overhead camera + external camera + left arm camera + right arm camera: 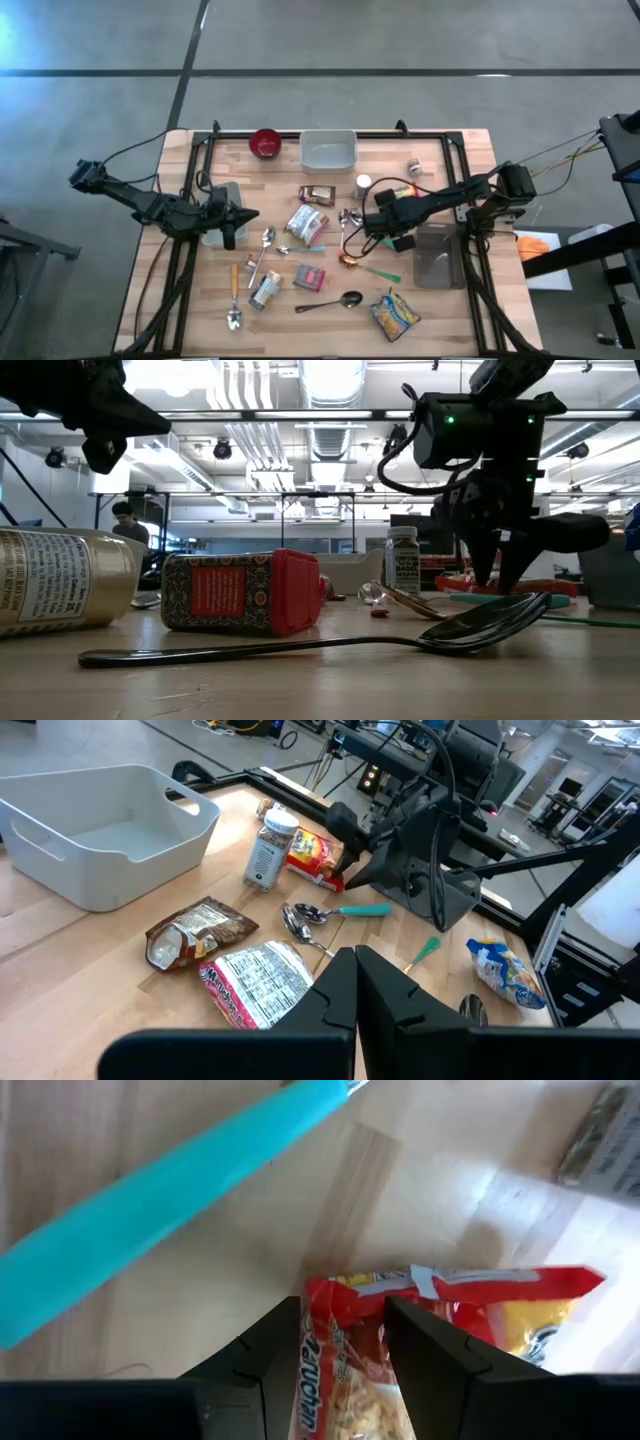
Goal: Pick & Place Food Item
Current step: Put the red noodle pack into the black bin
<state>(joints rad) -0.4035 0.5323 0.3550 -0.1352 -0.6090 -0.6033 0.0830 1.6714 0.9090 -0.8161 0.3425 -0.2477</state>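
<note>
Red and yellow crinkly foil marks the noodle packet (400, 1340), between the right gripper (372, 232) jaws right of centre in the high view, over the pale wood desk (450, 310). Low view: those jaws hang upper right above a glossy spoon (480, 628). Left wrist view: left gripper (356, 990) clenched, idle. Grasp not yet made; next comes closing, then carrying toward the white bin (328, 150), likely.
</note>
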